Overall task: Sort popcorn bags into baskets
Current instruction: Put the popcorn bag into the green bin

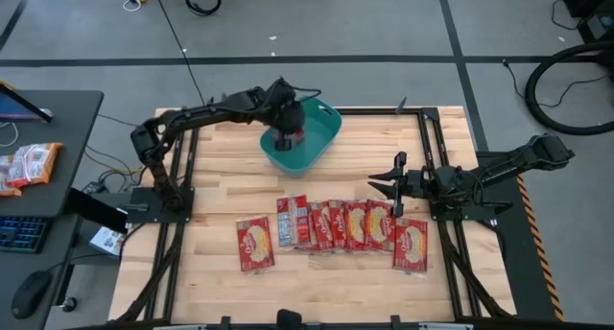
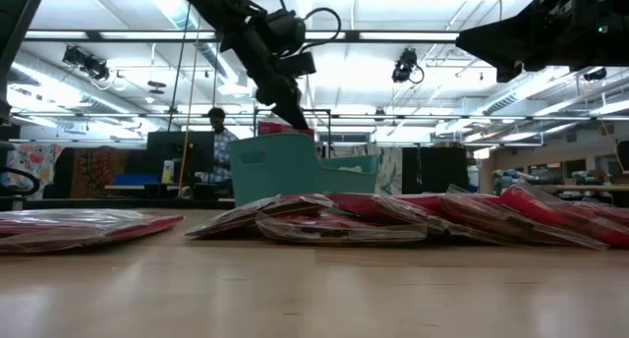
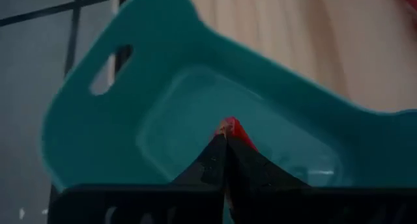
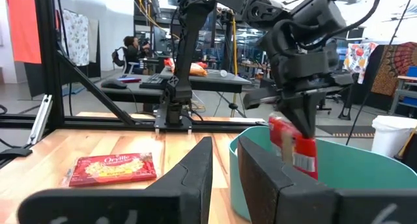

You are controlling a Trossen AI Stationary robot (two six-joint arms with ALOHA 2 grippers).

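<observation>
Wooden table [image 1: 211,282], left gripper [image 1: 287,135] over teal basket [image 1: 321,143], jaws pinching a popcorn bag [image 4: 294,146]; right gripper [image 1: 391,183] aside, jaws spread; bag row [image 1: 331,224] below.

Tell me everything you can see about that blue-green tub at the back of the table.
The tub is teal, smooth and plastic-looking, rectangular with rounded corners and a cut-out handle in the end wall seen by the left wrist camera. It sits upright on the wooden table near the far edge, turned at an angle, apart from the row of red packets. The left gripper hangs over its opening, pinching one red packet. Its floor looks bare from the left wrist view.
</observation>
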